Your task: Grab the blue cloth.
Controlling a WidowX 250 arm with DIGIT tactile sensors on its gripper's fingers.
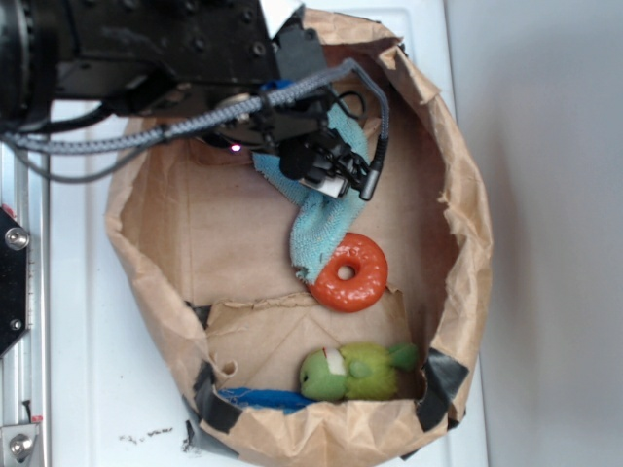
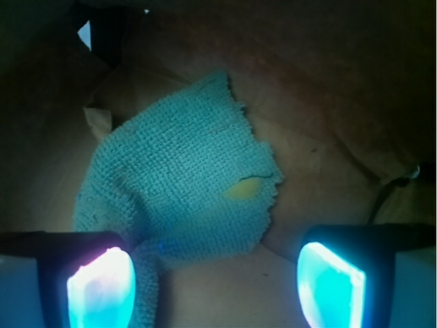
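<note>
**My fingers spread above the blue cloth inside the paper bag**

My fingers stand wide apart, released, with nothing between them; in the wrist view the two glowing pads sit at the lower corners, lit cyan and pink. The blue cloth lies just beyond them on the brown paper floor, one narrow tail running down beside my left-hand pad. A small yellowish stain marks the cloth near its ragged edge.

In the exterior view my arm reaches into a crumpled brown paper bag resting on the white bench. The cloth stretches from under my fingers toward an orange donut toy, its lower end touching the donut. Further along, apart from both, a green plush toy lies near the bag's taped rim.
</note>
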